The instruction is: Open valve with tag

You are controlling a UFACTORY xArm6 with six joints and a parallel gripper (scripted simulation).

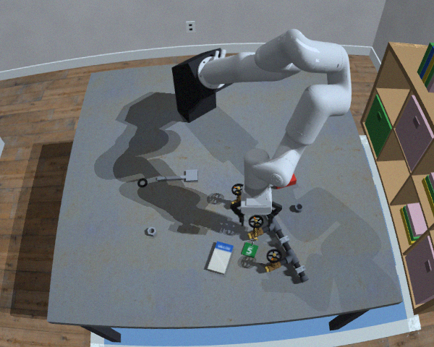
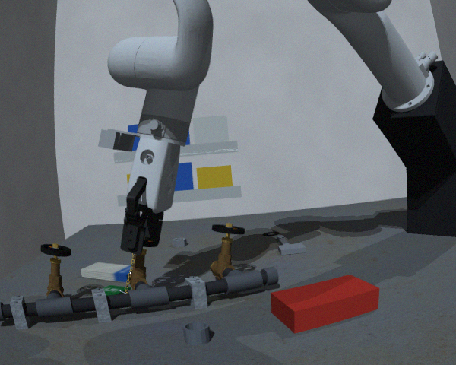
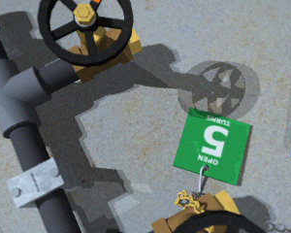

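Observation:
A grey pipe (image 1: 284, 244) carries three brass valves with black handwheels. The far valve (image 1: 234, 186) and the near valve (image 1: 270, 255) stand free. The middle valve (image 1: 254, 217) has a green tag (image 1: 249, 249) chained to it. In the wrist view the tag (image 3: 212, 146) reads "OPEN 5 TURNS" and its chain runs to the brass valve body (image 3: 204, 218) at the bottom edge. My gripper (image 1: 256, 218) is open, with one finger on each side of the middle handwheel. In the side view the gripper (image 2: 140, 239) hides that handwheel.
A red block (image 2: 324, 301) lies beside the pipe's end. A white booklet (image 1: 219, 256), a nut (image 1: 149, 230), a small grey cylinder (image 1: 296, 207), a grey flat tool (image 1: 178, 176) and a black ring (image 1: 142, 179) lie on the table. A shelf (image 1: 411, 157) stands at the right.

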